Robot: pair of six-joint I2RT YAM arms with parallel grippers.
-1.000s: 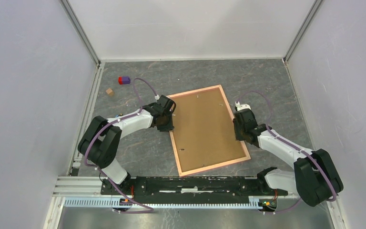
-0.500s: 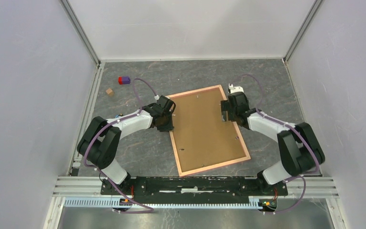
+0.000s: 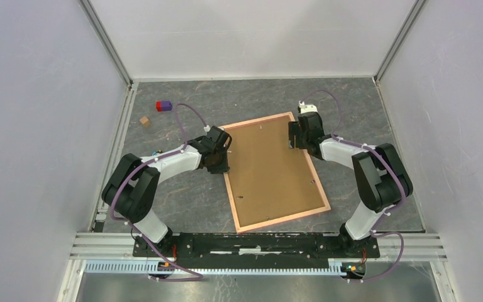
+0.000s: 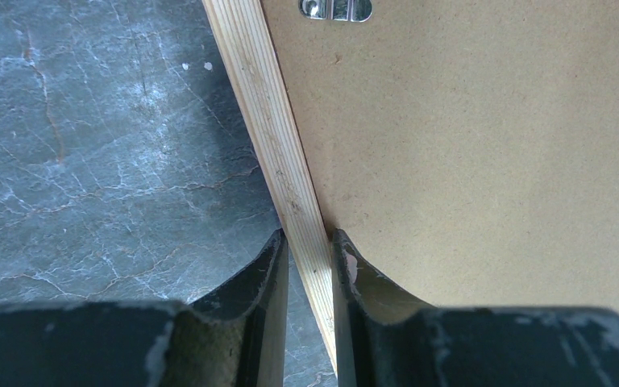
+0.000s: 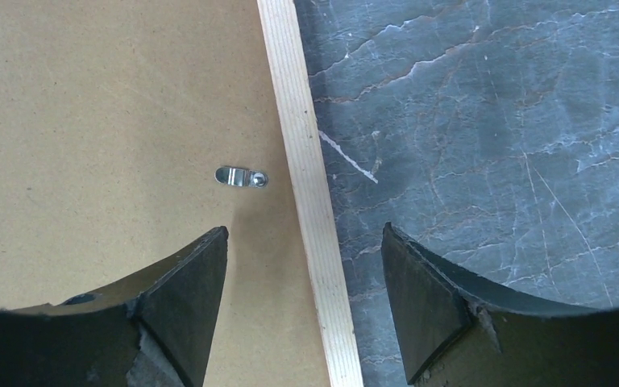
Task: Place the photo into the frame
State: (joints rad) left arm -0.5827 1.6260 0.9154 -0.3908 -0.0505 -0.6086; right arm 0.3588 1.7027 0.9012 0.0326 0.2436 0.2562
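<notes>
The salmon-pink frame (image 3: 281, 219) lies flat on the table, back side up, with the brown backing board (image 3: 270, 167) filling it. The photo is hidden. My left gripper (image 3: 224, 157) is shut on the frame's left rail (image 4: 278, 137), one finger on the outside and one on the board side. My right gripper (image 3: 295, 137) is open above the frame's far right end. Its jaws straddle the right rail (image 5: 302, 161) without touching it, and a metal clip (image 5: 242, 176) lies on the board (image 5: 113, 145) just ahead of them.
A purple and red block (image 3: 164, 106) and a small brown cube (image 3: 144, 121) lie at the far left of the table. White walls close in the sides and back. Another metal clip (image 4: 336, 8) shows on the board in the left wrist view.
My right gripper has moved along the frame's right rail from its middle toward the far right corner. The left gripper and the frame have not moved.
</notes>
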